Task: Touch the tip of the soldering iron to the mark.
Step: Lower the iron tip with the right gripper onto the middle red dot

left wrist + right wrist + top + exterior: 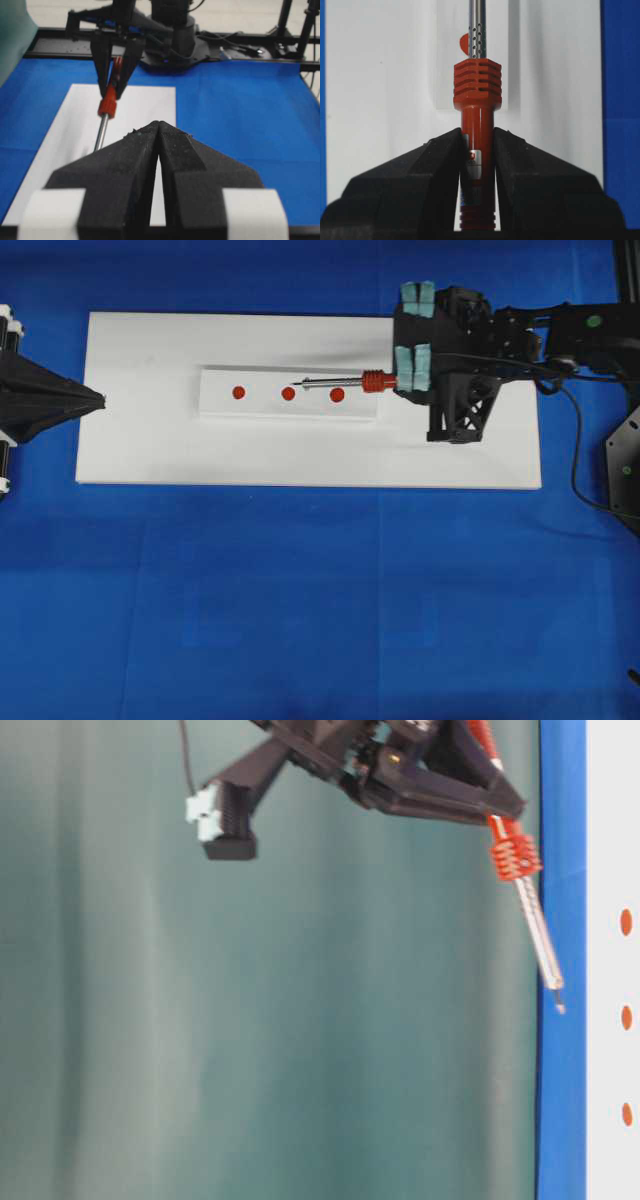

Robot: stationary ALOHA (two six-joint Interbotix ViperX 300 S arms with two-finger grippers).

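Note:
My right gripper [405, 380] [477, 145] is shut on the red-orange handle of the soldering iron [377, 382] [477, 90]. The silver shaft points left over a white strip [260, 378] that bears three red marks. The tip [297, 384] lies just up and right of the middle mark [288, 393] and past the right mark [337, 394]. In the table-level view the tip [558, 1005] hangs a short gap off the strip, level with the middle mark [627, 1017]. My left gripper [95, 398] [159, 125] is shut and empty at the board's left edge.
The strip lies on a large white board [300, 455] on blue cloth [300, 600]. The third mark [238, 392] is further left. The iron's black cord [575, 455] trails off at the right beside the arm.

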